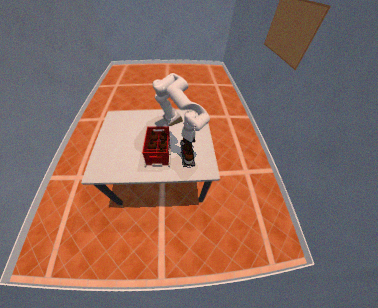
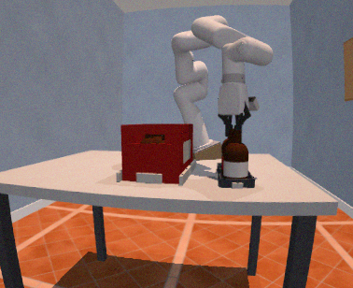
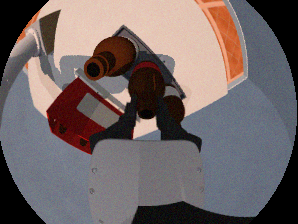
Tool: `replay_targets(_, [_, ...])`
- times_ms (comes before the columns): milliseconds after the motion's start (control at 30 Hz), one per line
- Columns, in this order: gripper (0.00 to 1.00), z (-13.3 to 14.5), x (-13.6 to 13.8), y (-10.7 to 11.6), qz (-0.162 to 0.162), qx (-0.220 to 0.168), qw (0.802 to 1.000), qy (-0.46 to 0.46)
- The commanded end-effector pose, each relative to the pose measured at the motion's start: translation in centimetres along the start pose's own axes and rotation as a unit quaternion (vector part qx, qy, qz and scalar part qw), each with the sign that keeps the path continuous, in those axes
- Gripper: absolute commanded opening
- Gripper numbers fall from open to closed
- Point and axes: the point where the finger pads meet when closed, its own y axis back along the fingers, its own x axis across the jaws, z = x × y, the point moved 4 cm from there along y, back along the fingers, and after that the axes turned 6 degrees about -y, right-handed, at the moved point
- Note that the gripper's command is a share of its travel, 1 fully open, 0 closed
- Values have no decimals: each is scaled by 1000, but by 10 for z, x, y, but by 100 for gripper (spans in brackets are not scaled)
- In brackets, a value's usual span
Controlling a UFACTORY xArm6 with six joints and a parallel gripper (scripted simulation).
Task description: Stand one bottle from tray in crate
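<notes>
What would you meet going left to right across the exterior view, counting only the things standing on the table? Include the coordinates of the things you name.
Red crate (image 1: pixel 156 158) (image 2: pixel 150 161) (image 3: pixel 70 107) → dark tray (image 1: pixel 192 164) (image 2: pixel 225 182) (image 3: pixel 177 89).

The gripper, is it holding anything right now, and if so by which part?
Yes: the gripper is shut on the neck of the middle bottle, the one with a red band.
</notes>
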Motion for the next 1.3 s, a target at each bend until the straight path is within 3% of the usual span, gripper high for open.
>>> replay_targets(0, [0,0,1,4,3,0,1000,0])
replay_targets(1267, [0,0,2,38,3,0,1000,0])
